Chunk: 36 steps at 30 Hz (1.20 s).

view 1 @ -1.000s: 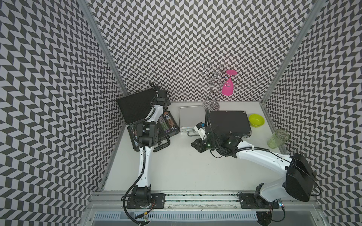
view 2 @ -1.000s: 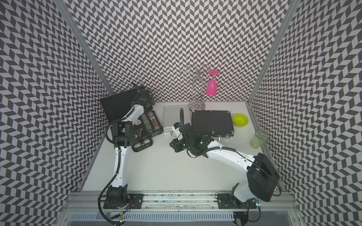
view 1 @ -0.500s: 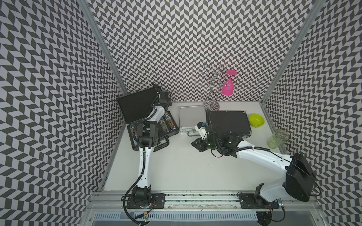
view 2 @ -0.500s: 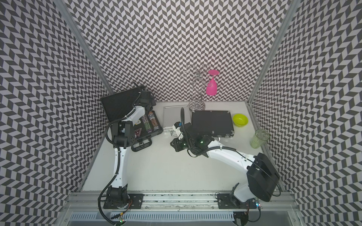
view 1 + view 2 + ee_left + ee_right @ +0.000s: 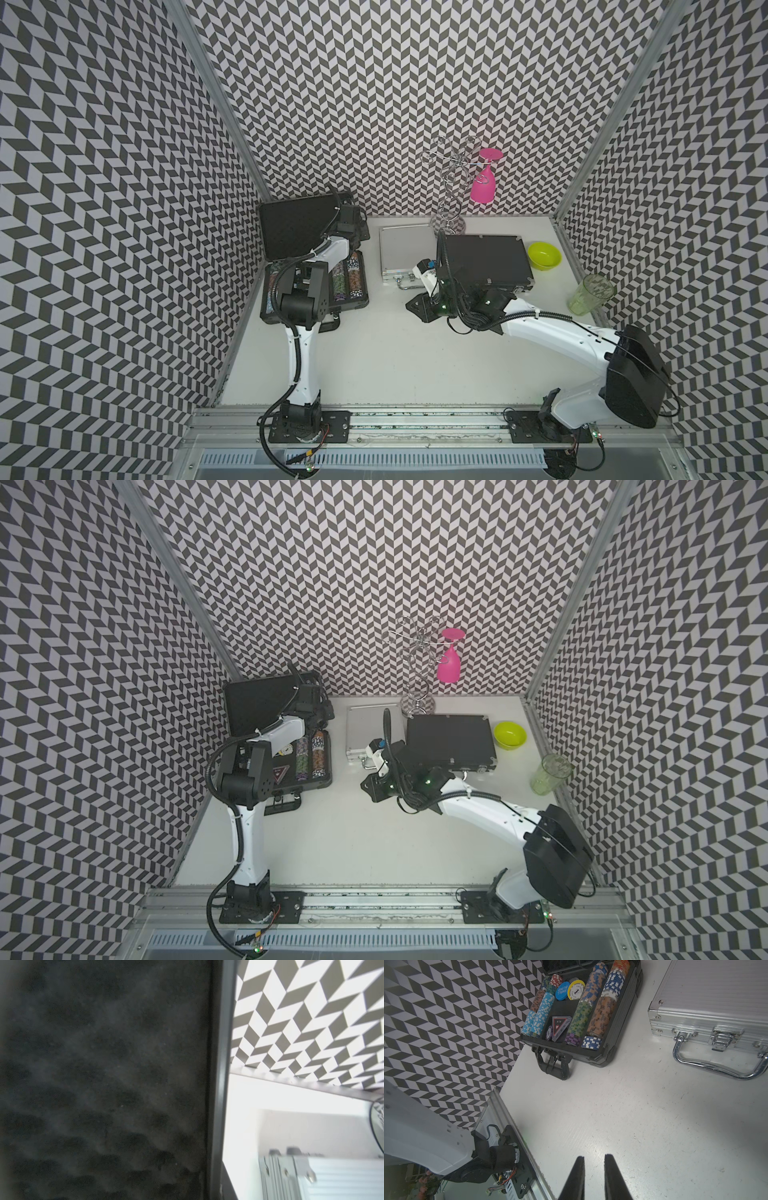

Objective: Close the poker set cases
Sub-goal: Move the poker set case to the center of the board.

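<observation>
Left pincer [image 5: 347, 216] shifted (grip unclear), chips [image 5: 591, 1007] in open case [image 5: 618, 1043], right pincer [image 5: 594, 1159] ajar, empty

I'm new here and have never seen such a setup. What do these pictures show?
Two white robot arms, the left arm and the right arm, stand on a rail at the edge of a white table. Two pictures look down from two overhead cameras; the other two come from cameras on the arms' wrists. On the table lie an open black poker case full of chips, a closed silver case and a second black case with its lid down, plus a green bowl, a green tumbler and a pink wine glass hanging on a wire rack. The left gripper is at the open lid, which fills its wrist view; whether it grips it is unclear. The right gripper hangs over bare table, jaws slightly apart, holding nothing.
</observation>
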{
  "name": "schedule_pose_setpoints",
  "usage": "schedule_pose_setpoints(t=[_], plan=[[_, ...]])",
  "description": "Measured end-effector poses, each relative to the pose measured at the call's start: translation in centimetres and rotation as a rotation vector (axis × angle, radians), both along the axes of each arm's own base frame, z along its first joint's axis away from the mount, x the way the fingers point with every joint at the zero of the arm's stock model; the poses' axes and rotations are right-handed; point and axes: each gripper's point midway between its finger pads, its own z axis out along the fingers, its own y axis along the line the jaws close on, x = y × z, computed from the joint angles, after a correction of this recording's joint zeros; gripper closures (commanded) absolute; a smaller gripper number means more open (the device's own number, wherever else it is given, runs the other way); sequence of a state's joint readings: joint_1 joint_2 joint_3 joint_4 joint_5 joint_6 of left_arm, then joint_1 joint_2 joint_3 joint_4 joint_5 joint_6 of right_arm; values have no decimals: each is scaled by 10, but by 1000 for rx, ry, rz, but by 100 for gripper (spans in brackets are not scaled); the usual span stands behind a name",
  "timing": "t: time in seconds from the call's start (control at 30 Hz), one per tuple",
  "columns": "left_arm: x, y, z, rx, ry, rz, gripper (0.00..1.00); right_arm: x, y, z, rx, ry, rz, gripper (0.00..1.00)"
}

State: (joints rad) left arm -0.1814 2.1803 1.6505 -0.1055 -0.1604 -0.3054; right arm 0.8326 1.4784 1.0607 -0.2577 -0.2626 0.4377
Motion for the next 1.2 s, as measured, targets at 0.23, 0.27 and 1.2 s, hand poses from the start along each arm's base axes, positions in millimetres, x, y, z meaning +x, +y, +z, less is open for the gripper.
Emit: schedule_pose_setpoints(t=[0.23, 0.27, 1.2], plan=[[-27, -11, 0, 29, 15, 35, 94, -1, -1, 5, 8, -7, -1, 80], [-27, -11, 0, 32, 15, 38, 90, -1, -1, 7, 11, -11, -2, 80], [-70, 250, 89, 177, -65, 616, 52, -11, -12, 30, 67, -57, -1, 80]])
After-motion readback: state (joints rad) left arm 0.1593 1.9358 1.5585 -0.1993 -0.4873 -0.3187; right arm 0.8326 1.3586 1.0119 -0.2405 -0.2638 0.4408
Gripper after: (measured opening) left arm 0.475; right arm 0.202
